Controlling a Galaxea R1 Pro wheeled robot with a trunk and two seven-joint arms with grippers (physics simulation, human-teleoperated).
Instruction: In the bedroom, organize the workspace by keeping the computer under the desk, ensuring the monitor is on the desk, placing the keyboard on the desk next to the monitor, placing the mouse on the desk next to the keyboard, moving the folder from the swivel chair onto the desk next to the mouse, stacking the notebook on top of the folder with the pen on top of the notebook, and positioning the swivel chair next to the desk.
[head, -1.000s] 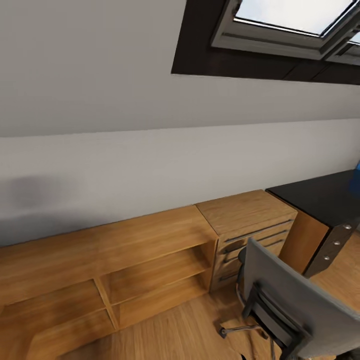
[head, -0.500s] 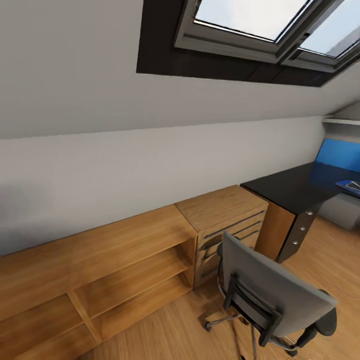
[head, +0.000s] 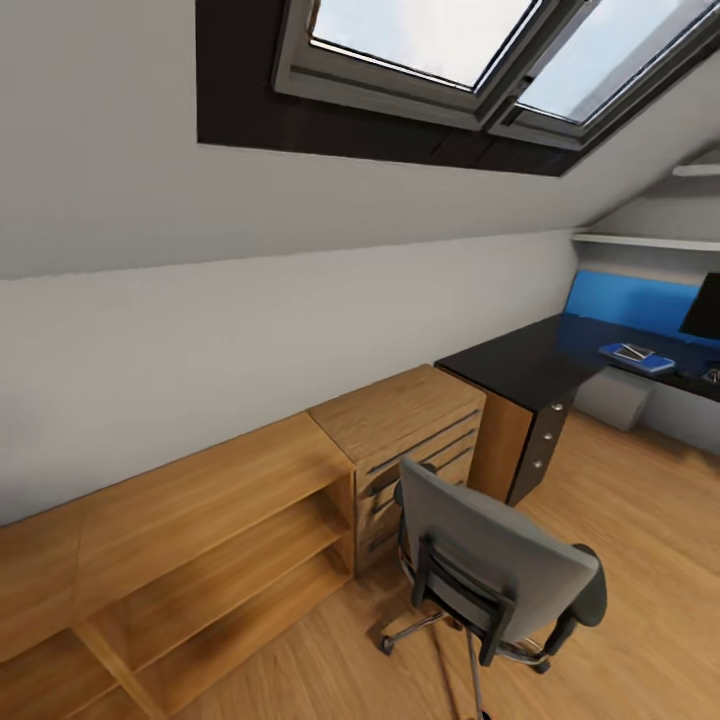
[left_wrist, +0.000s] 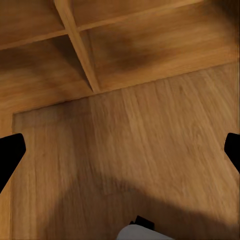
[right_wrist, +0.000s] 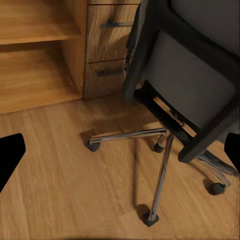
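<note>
Grey-backed swivel chair (head: 495, 570) stands on the floor at five o'clock, well apart from the black tabletop (head: 545, 365) at two o'clock. It likely rolls easily on castors; push the stiff backrest. Both hands (left_wrist: 120, 155) (right_wrist: 120, 155) are spread, empty.

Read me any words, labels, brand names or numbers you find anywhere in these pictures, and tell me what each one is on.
None: no readable text in any view.
The folder on the desk carries a small pale object, too small to show any print.
The monitor screen is dark and blank.
The swivel chair, the light-wood cabinet drawers and the blue wall panel bear no markings.
</note>
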